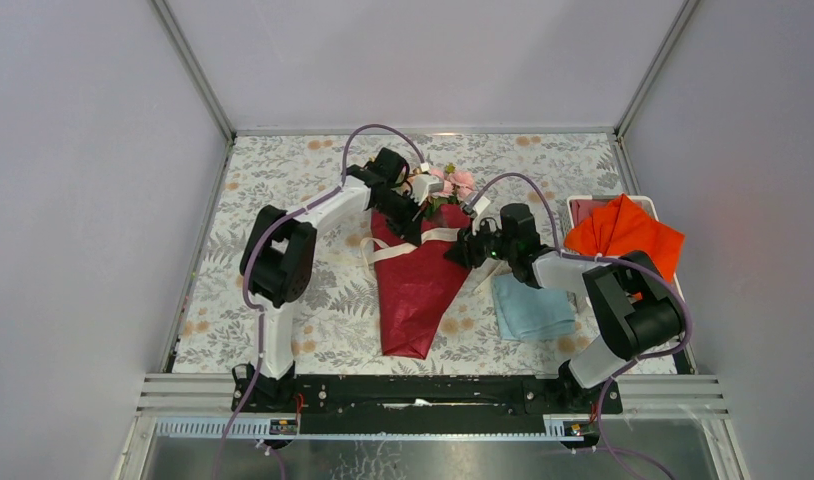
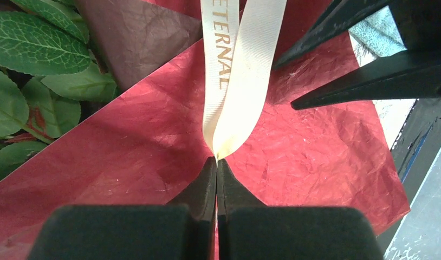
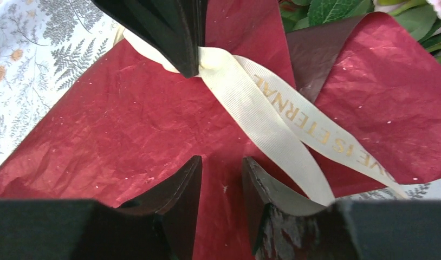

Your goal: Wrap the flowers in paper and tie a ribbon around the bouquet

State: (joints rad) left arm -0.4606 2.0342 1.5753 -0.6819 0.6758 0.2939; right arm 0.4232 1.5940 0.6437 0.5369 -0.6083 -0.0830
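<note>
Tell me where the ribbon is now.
In the top view the ribbon lies across the wide upper part of the bouquet, mid-table, just below the flowers. The left gripper pinches two strands of it.

The ribbon bears gold capitals. "ETERNAL" reads in the left wrist view and "VE IS ETERNAL" in the right wrist view, where the first letters are hidden.

The left arm and right arm each have white shell links between bulky black joint housings, with a lilac cable looping along them. The left gripper has matte black wedge fingers tapering forward from blocky black mounts behind them; the right gripper matches, its inner faces slightly glossy.
</note>
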